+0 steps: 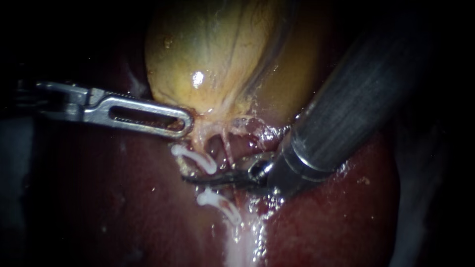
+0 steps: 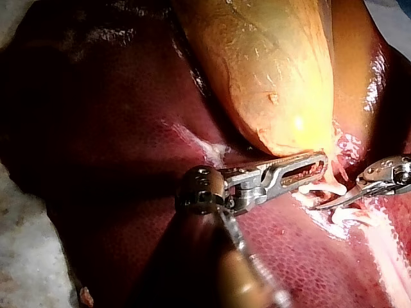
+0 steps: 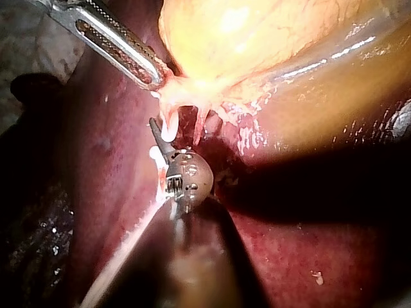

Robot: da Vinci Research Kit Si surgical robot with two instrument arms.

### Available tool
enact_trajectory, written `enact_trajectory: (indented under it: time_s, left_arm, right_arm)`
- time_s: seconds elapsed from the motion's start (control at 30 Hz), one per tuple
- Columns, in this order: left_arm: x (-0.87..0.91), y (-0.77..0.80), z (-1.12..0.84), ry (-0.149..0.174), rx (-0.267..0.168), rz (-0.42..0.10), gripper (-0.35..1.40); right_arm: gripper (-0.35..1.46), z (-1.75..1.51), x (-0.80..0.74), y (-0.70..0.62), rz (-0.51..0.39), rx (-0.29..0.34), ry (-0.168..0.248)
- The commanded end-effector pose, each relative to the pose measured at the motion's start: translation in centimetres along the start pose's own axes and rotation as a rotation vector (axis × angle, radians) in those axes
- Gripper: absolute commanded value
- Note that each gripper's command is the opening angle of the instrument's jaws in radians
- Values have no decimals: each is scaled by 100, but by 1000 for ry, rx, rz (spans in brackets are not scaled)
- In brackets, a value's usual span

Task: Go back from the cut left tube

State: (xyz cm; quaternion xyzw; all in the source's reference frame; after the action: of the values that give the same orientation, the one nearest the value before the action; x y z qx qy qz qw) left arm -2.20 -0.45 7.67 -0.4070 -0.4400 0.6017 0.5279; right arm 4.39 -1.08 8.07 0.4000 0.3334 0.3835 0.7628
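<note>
The dark red liver (image 1: 346, 217) is spread under everything, and its far edges are lost in the dark. The yellow gallbladder (image 1: 217, 54) is laid on it, with its top cut off by the edge of the endoscope view. A good part of both is hidden by the thick grey shaft of the right instrument (image 1: 190, 178), which is seen coming in from the upper right. Its claw is a pair of thin dark blades. They are seen lying together, with nothing held.

The blades are pointed across the left tube (image 1: 200, 141), in the gap between the upper clip (image 1: 194, 157) and the lower clip (image 1: 220, 203), both white.

The left instrument (image 1: 187, 122) is seen reaching in from the left, and its shaft is mostly swallowed by shadow. Its long slotted claw is closed on the thin end of the gallbladder, though the under half is hidden by the top half.

The left tube is hung down from that thin end. The upper clip is set just under the slotted claw, and the lower clip is found nearer the liver. The cut ends themselves are hard to make out — wet shine and the blades are in the way.

Past the liver's edge, in the left wrist view, a bit of pale wrinkled surface (image 2: 22, 256) is seen — the rest around it is too dark to tell.
</note>
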Motion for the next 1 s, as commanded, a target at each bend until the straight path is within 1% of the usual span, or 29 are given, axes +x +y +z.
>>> enact_trajectory:
  time_s: [0.03, 0.23, 0.27, 0.3, 0.37, 0.4, 0.43, 0.47, 0.5, 0.53, 0.7, 0.87, 1.0]
  left_arm:
    - [0, 0, 0, -1, 1, 2, -35]
    - [-1, 1, -1, -1, 1, 2, -35]
    - [-1, 1, -1, -1, 1, 2, -35]
    - [-1, 1, -1, -1, 1, 2, -35]
    - [-1, 1, -2, -1, 0, 2, -35]
    - [-1, 1, -2, -1, 0, 2, -35]
    - [-1, 1, -2, -1, 0, 2, -35]
    - [-1, 1, -2, -1, 0, 2, -35]
    - [-1, 1, -2, -1, 0, 2, -35]
    - [-1, 1, -2, -1, 0, 2, -35]
    - [-1, 1, -2, -2, 0, 2, -35]
    - [-1, 1, -2, -2, 0, 2, -35]
    - [-1, 0, -3, -2, 0, 2, -35]
  right_arm:
    - [-35, 0, 0, 0, 0, 1, 0]
    - [-35, 1, -3, 0, 4, -2, -6]
    - [-35, 1, -4, -1, -15, 2, -6]
    - [-15, 1, -4, -1, -16, 4, 3]
    - [47, 0, -4, -3, -17, 16, 21]
    - [73, 0, -3, -3, -17, 14, 29]
    - [93, 0, -3, -4, -17, 8, 36]
    - [108, 0, -3, -4, -17, 0, 41]
    - [118, 0, -3, -4, -17, -3, 43]
    - [123, 0, -3, -4, -11, -3, 43]
    - [131, -2, -4, -5, -6, 5, 52]
    - [133, -6, -4, -8, -6, 10, 56]
    - [136, -14, -9, -13, -8, 15, 53]
